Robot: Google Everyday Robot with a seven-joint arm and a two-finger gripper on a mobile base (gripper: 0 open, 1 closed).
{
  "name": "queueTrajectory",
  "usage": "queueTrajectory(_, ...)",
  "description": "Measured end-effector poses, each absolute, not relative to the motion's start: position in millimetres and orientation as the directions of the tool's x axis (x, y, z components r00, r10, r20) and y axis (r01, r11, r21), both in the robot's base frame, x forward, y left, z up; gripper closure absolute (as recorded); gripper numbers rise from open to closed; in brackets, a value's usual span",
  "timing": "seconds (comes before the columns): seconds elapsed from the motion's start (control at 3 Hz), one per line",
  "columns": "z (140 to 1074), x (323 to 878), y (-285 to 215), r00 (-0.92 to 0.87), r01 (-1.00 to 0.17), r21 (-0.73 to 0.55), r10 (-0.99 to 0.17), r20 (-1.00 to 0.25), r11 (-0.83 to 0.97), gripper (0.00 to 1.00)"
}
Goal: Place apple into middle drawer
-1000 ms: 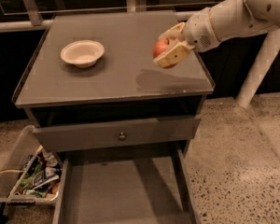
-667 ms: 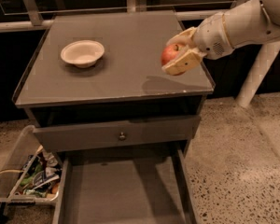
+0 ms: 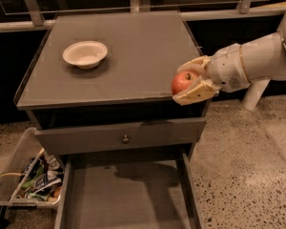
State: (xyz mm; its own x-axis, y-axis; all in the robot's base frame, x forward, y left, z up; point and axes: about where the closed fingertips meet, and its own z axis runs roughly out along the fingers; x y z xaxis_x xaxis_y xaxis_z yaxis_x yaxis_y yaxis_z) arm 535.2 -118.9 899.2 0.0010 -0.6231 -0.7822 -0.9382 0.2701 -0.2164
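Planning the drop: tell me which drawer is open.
The middle drawer, the knobless tray pulled far out; the knobbed drawer above barely protrudes. The gripper holds the apple over the cabinet's front right corner.

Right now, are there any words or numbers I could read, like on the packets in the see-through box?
Nothing can be read.
Colourful packets in the clear plastic bin: print too blurred.
Cream two-finger gripper, shut on the small red apple at the grey cabinet's front right corner: no markings.
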Motion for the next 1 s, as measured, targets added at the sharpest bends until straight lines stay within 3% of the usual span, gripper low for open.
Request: queueTrajectory(1.0, 797, 525, -120, -0.146, -0.898, -0.135, -0.575, -0.805, 0.418, 1.0)
